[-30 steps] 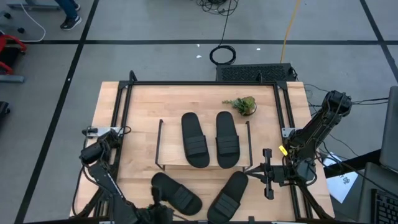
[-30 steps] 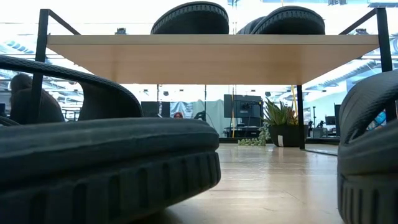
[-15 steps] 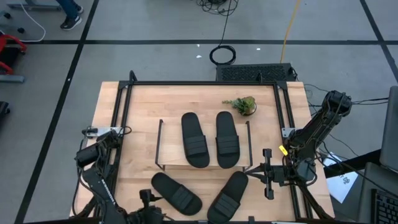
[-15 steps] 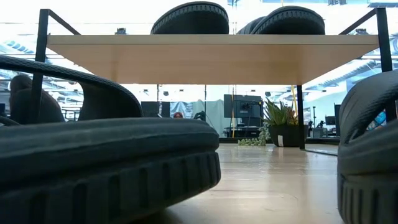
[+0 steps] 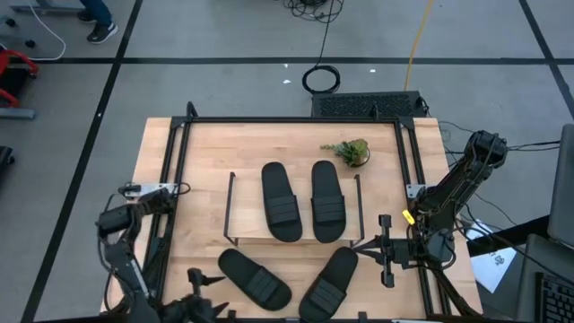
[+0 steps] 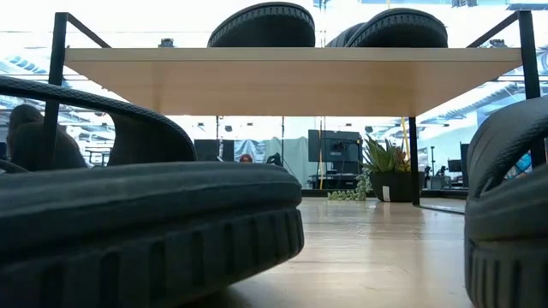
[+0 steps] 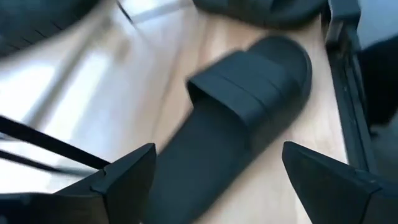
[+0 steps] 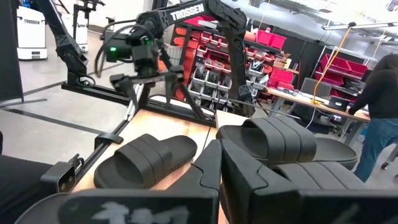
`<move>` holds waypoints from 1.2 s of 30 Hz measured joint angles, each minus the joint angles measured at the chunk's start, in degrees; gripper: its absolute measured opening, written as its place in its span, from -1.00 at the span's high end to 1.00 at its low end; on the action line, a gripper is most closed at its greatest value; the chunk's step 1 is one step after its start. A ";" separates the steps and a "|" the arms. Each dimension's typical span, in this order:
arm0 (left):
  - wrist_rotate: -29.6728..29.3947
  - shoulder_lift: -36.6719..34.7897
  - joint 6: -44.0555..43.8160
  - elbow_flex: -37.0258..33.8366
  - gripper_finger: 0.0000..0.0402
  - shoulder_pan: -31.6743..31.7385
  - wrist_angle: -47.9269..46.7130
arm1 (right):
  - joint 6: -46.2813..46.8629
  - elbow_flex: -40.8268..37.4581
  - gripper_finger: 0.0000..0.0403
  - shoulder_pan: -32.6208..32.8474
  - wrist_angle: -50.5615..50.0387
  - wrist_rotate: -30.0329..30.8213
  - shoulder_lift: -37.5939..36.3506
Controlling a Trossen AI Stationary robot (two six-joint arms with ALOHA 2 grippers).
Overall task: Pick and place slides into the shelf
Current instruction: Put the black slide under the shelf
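The shelf [image 5: 251,235] stands mid-table, its wooden top [image 6: 291,81] carrying two black slides [image 5: 282,201] [image 5: 328,200] side by side. Two more slides lie flat on the table in front of it, one near left [image 5: 255,278] and one near right [image 5: 329,282]. My left gripper [image 5: 204,279] is open by the near edge, just left of the near-left slide; in its wrist view its fingers [image 7: 124,180] stand wide apart with that slide [image 7: 242,118] ahead of them, untouched. My right gripper [image 5: 357,244] is shut and level by the shelf's front right corner, holding nothing.
A small potted plant [image 5: 348,151] stands at the far right of the table. A black metal frame [image 5: 291,119] borders the tabletop. In the low view the two near slides [image 6: 145,231] [image 6: 509,214] fill the foreground. A person [image 8: 379,106] stands in the room beyond.
My left gripper has drawn back from the heel end of the near-left slide toward the table's left edge, sinking a little and turning. The slide lies where it was. My right arm has kept still.
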 joint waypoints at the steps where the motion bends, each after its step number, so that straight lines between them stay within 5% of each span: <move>1: -1.90 -1.58 0.03 -1.92 -0.69 -0.37 0.87 | -0.02 0.00 0.99 0.00 0.00 0.00 0.00; 4: -6.46 -7.61 5.36 -9.80 -0.61 -0.70 10.16 | 0.19 0.00 0.99 0.00 0.07 -0.02 0.00; 7: -6.57 -14.36 19.94 -20.49 -0.52 0.75 30.33 | 0.37 0.00 0.99 0.00 0.07 -0.02 0.00; 10: 0.87 -20.57 37.01 -31.44 -0.42 2.68 55.02 | 0.39 0.00 0.99 -0.02 0.07 -0.02 0.00; 14: 9.93 -26.84 41.43 -43.63 -0.34 3.67 76.22 | 0.29 0.00 0.99 -0.01 0.07 -0.02 0.00; 21: 9.05 -29.98 33.59 -54.45 -0.48 4.18 90.93 | 0.02 0.00 0.99 -0.02 0.06 0.02 0.00; 36: 16.25 -18.43 28.43 -52.70 -0.86 9.10 105.30 | 0.41 0.00 0.99 -0.02 0.04 0.00 0.00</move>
